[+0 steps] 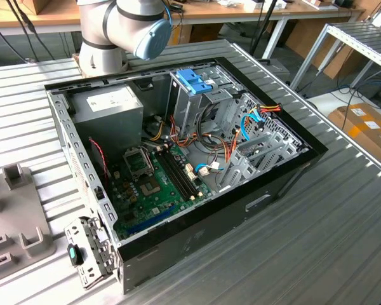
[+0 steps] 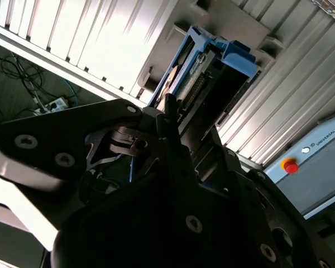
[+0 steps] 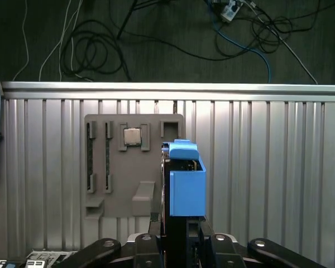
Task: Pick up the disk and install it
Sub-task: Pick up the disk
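The disk (image 3: 186,187) is a dark flat drive with bright blue plastic rails. In both wrist views it stands on edge between my gripper's fingers. My gripper (image 3: 176,230) is shut on the disk, whose upper end sits between the jaws. The disk hangs over a grey holder plate (image 3: 109,184) on the ribbed metal table. In the second wrist view a dark finger (image 2: 168,109) presses against the disk (image 2: 212,64) just below its blue rail. The open computer case (image 1: 178,159) lies in the middle of the exterior view, with my arm's base (image 1: 124,25) behind it.
A tall metal cage topped by a blue bracket (image 1: 193,80) stands inside the case among orange and blue cables. The green motherboard (image 1: 155,184) covers part of the case floor. The grey plate carries a small chip (image 3: 133,135). Cables lie on the floor beyond the table's edge (image 3: 167,86).
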`<state>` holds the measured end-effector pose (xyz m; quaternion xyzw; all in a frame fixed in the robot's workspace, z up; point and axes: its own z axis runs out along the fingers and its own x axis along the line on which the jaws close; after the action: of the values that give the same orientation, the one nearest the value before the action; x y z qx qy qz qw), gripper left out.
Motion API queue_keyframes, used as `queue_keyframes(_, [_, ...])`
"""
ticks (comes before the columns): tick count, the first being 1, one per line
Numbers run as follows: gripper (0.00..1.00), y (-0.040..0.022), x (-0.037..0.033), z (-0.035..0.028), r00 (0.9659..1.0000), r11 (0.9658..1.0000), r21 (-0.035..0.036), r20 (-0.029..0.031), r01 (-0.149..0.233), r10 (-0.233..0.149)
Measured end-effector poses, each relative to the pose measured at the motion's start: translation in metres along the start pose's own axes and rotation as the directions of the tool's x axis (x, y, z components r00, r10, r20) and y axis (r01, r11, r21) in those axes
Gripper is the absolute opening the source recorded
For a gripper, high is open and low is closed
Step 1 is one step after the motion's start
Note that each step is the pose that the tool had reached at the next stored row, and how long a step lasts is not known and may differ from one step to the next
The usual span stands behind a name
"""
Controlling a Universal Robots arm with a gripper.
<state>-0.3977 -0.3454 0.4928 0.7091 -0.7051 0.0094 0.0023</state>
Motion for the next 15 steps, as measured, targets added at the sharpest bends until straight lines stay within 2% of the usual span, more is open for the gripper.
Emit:
queue_keyframes(1, [0.35,-0.0043,0.0,0.0001,1.0,1.0,0.0001,0.0,0.0,0.0])
queue_keyframes(4, [0.35,-0.0238,0.0,0.0003,1.0,1.0,0.0001,0.0,0.0,0.0])
queue_keyframes(10, [0.35,-0.0467,-0.0002,0.0006,1.0,1.0,0.0002,0.0,0.0,0.0])
queue_keyframes(11, [0.35,-0.0512,-0.0002,0.0006,1.0,1.0,0.0001,0.0,0.0,0.0])
queue_keyframes(13, [0.35,-0.0651,-0.0003,0.0008,1.0,1.0,0.0001,0.0,0.0,0.0])
queue_keyframes(15, [0.35,-0.073,-0.0003,0.0008,1.0,1.0,-0.0001,-0.0001,0.0,0.0])
